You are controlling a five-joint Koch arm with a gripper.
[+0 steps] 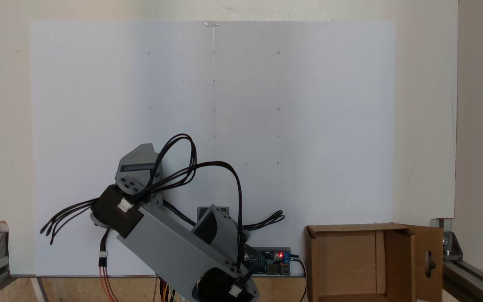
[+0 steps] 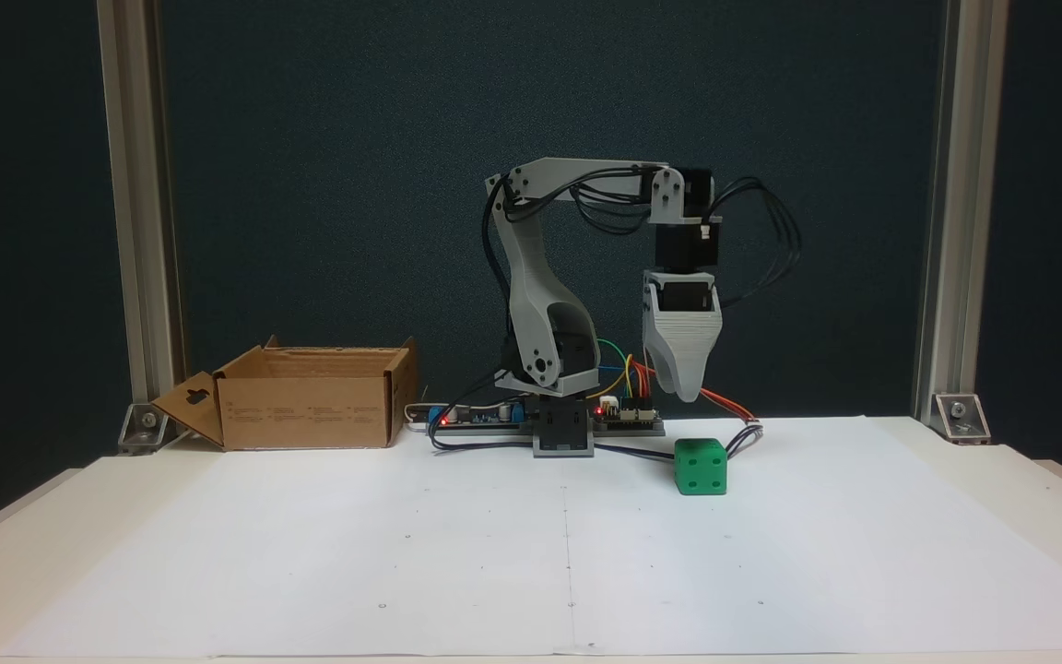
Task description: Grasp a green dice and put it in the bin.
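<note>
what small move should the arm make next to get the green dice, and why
Probably a straight descent. In a fixed view the tool hangs pointing down, apart from the green dice, which sits on the white paper just below and barely right of the tip. Whether the jaws are open cannot be told; they should be open first. The bin waits far left.
</note>
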